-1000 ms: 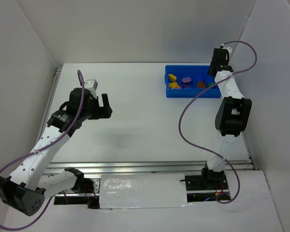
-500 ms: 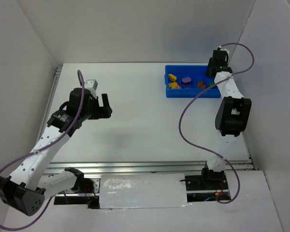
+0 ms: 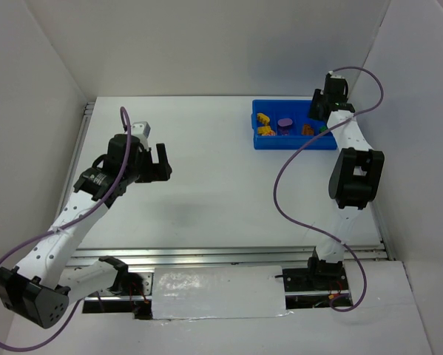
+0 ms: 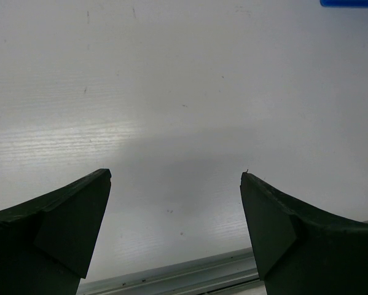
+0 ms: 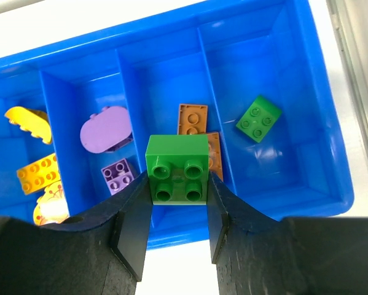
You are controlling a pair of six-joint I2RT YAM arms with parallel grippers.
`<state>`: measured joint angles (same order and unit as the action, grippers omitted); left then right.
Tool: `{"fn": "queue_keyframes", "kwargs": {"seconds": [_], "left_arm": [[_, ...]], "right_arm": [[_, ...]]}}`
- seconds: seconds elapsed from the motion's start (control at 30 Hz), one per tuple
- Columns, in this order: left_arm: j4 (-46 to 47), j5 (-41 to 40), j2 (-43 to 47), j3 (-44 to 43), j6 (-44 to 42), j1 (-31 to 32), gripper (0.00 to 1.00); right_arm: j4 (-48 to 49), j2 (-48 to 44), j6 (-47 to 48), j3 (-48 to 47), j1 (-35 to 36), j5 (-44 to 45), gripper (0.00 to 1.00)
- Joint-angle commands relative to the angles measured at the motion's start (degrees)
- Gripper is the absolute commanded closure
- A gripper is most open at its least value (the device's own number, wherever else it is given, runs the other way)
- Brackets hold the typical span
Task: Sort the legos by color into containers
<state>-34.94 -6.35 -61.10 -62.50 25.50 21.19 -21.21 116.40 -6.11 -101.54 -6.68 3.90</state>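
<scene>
My right gripper [image 5: 177, 186] is shut on a green square brick [image 5: 177, 167] and holds it above the blue tray [image 5: 266, 214], over the divider between the two right compartments. The rightmost compartment holds another green brick [image 5: 258, 118]. The one beside it holds two brown-orange bricks [image 5: 192, 118]. Further left lie a round purple piece [image 5: 106, 128], a small purple brick [image 5: 118, 174] and several yellow bricks [image 5: 39, 174]. In the top view the tray [image 3: 295, 142] sits at the back right under the right gripper [image 3: 321, 103]. My left gripper [image 3: 160, 163] is open and empty over bare table [image 4: 176, 175].
An aluminium rail [image 3: 228, 255] runs along the near table edge and shows in the left wrist view [image 4: 171, 279]. Another rail [image 5: 356, 74] runs just right of the tray. White walls enclose the table on three sides.
My right gripper has shifted slightly left over the tray with the green brick in it. The left arm has hardly moved.
</scene>
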Motion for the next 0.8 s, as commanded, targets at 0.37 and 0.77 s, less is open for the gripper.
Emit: {"fn": "queue_keyframes", "kwargs": {"seconds": [0.37, 0.77], "left_arm": [[1.45, 0.37, -0.25, -0.17, -0.80, -0.18, 0.00], [1.54, 0.81, -0.69, -0.17, -0.97, -0.18, 0.00]], "right_arm": [[-0.14, -1.88, 0.04, -1.38, 0.00, 1.63, 1.00], [-0.67, 3.30, 0.57, -4.81, -0.35, 9.71, 1.00]]}}
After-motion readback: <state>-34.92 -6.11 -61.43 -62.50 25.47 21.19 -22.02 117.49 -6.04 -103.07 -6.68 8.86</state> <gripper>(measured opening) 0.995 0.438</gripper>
